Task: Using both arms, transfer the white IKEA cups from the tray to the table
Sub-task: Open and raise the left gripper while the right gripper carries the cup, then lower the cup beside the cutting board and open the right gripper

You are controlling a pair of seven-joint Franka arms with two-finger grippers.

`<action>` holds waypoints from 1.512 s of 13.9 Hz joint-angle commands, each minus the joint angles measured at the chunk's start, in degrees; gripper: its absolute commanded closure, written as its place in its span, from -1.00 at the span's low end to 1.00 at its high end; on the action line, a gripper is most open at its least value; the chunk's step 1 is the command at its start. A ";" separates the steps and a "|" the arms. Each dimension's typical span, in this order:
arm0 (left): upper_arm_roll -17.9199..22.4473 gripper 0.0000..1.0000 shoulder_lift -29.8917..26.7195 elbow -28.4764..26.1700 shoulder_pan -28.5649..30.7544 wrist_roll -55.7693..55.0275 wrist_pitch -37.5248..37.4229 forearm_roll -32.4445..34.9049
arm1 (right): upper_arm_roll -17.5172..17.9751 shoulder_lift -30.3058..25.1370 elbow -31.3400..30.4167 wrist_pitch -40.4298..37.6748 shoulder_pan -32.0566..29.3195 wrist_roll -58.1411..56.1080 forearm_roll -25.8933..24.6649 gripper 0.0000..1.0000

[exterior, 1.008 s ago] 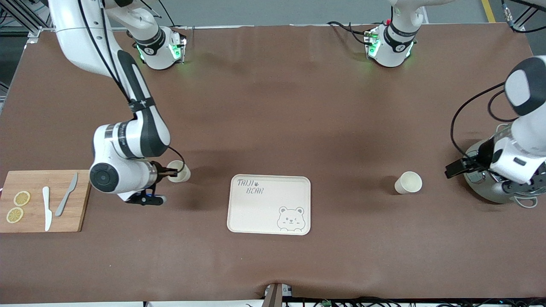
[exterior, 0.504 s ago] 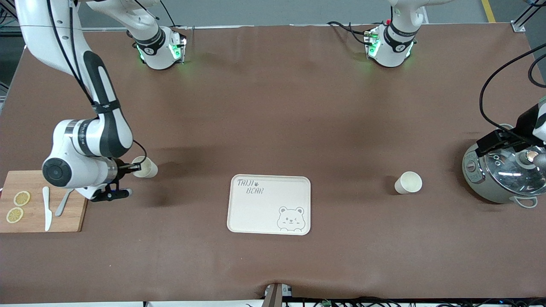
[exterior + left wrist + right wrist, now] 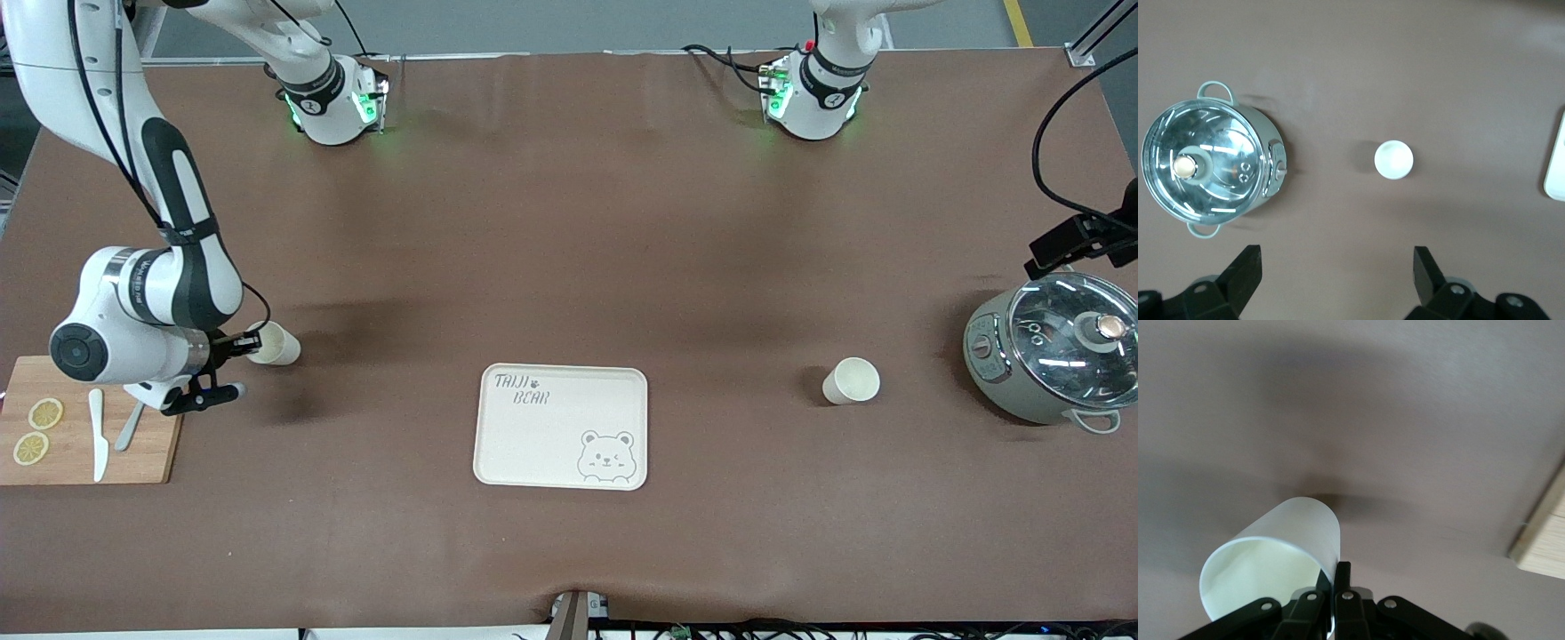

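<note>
One white cup (image 3: 276, 344) lies tilted on its side in my right gripper (image 3: 245, 342), just above the table beside the cutting board. In the right wrist view the fingers (image 3: 1343, 577) pinch the rim of this cup (image 3: 1281, 543), one inside and one outside. The other white cup (image 3: 852, 380) stands upright on the table between the cream bear tray (image 3: 562, 427) and the pot. My left gripper (image 3: 1062, 242) is up over the table edge by the pot, open and empty. The left wrist view looks down past it (image 3: 1337, 257) on that cup (image 3: 1393, 160).
A grey-green pot with a glass lid (image 3: 1053, 356) stands at the left arm's end, also in the left wrist view (image 3: 1208, 167). A wooden cutting board (image 3: 89, 418) with two knives and lemon slices lies at the right arm's end.
My right arm has carried its cup away from the tray toward the cutting board. My left arm has drawn back and up, from beside the standing cup to above the pot.
</note>
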 commanded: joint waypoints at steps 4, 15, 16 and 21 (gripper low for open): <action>6.79 -1.00 -6.26 -2.57 -8.84 0.99 -6.61 0.33 | 1.07 -1.48 -3.59 1.83 -2.66 -1.52 -1.65 1.00; 6.98 -1.00 -8.46 -7.15 -10.87 1.69 -3.44 -0.11 | 1.24 -0.69 2.01 -10.42 -2.93 -1.00 -1.65 -1.00; 6.63 -1.00 -8.38 -7.07 -10.87 1.69 -3.44 -0.11 | 1.24 -0.34 4.56 -14.56 -3.02 -1.26 -1.74 -1.00; 6.01 -1.00 -6.97 -7.06 -10.96 1.69 -3.18 -0.03 | 1.68 -0.34 9.75 -16.44 -0.82 -1.53 -2.79 -1.00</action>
